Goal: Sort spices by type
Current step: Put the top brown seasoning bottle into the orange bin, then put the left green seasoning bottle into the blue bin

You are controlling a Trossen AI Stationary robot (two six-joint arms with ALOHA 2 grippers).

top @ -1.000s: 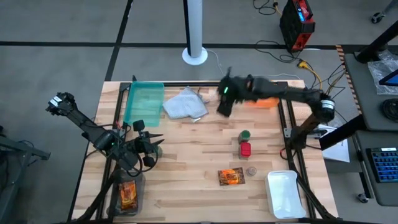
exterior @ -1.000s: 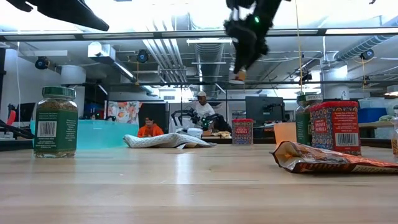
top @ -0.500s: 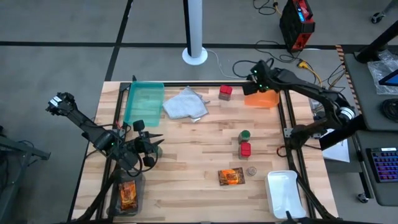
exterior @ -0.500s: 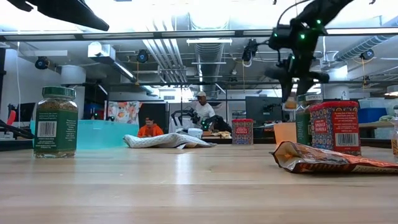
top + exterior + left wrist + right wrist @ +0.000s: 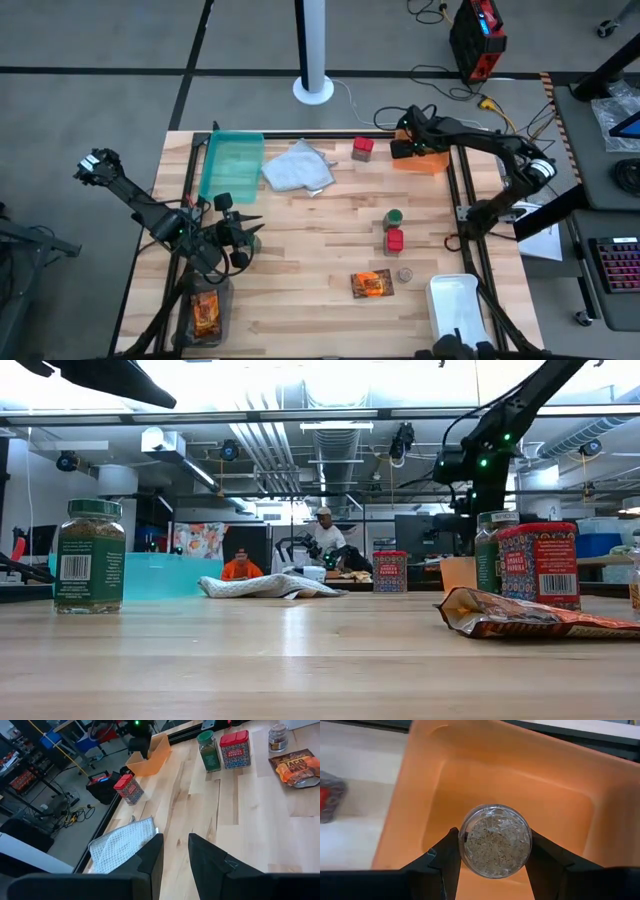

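My right gripper [image 5: 405, 148] hangs over the orange tray [image 5: 430, 162] at the far right, shut on a tiny round jar of grey spice [image 5: 495, 841]. On the table stand a red box [image 5: 362, 148], a green-capped jar [image 5: 394, 218] beside a second red box [image 5: 394, 240], another tiny jar [image 5: 404, 274] and an orange-brown packet [image 5: 371, 284], which lies flat. My left gripper [image 5: 175, 840] waits at the near left, its fingers a little apart with nothing between them. A green-capped jar [image 5: 90, 555] stands close by it. My right gripper pinches the tiny jar's round side wall [image 5: 465, 845] between its two fingers [image 5: 442, 857], one on each side. The fingers slant steeply down from above. The jar is lifted clear over the orange tray's floor [image 5: 555, 820], one clear flat end facing the wrist camera.
A teal tray [image 5: 232, 165] and a pale grey cloth [image 5: 298, 167] lie at the far left. A white tray [image 5: 455, 310] sits at the near right. Another packet [image 5: 205, 312] lies in a tray off the near left corner. Black rails [image 5: 462, 215] frame the table.
My right gripper has swung from above the far middle of the table toward the right edge and come down over the orange tray, rolling its wrist on the way. It has carried the tiny jar along. The red box beneath its former place now shows.
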